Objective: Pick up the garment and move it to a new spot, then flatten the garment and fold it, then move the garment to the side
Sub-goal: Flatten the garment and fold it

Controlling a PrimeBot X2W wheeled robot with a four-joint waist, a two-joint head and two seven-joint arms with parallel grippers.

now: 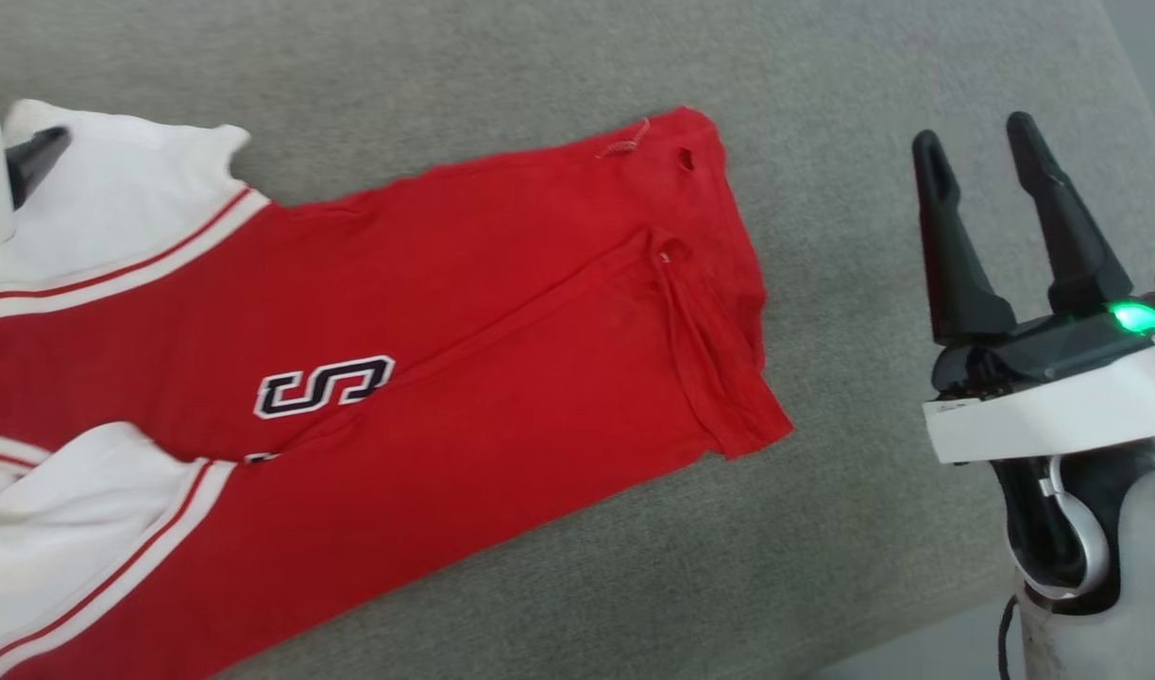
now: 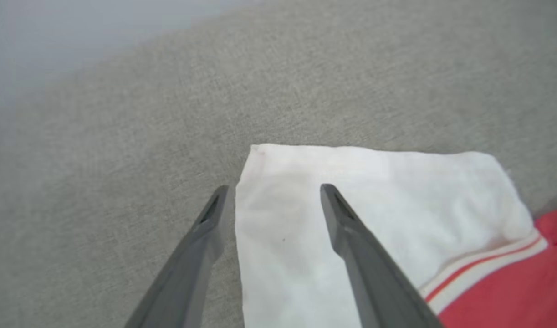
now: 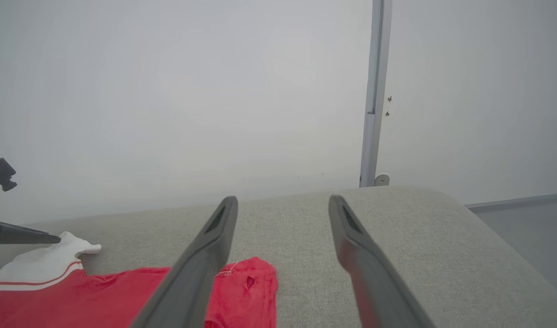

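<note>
1. One garment: a red jersey, lying spread on the grey upholstered surface. In the head view it runs from the left edge to the middle, hem end pointing right.
2. Two white sleeves at its left end, upper sleeve and lower sleeve, each with red-and-white striped trim where it joins the red.
3. One letter on show, a black white-edged "S". A fold of red cloth crosses just below it.
4. One small hole near the hem's far corner, with one loose thread beside it.
5. My left gripper: two fingers spread wide, gripping nothing. It points down at the upper sleeve's outer end, straddling the cloth's edge, with one finger over white cloth and the other over bare grey. I cannot tell whether the tips touch.
6. My right gripper: two fingers spread, empty. It sits at the right of the head view, well apart from the hem, over bare grey. One green light glows at its base.
7. The right wrist view looks low along the surface toward a pale wall with one upright pale post.
</note>
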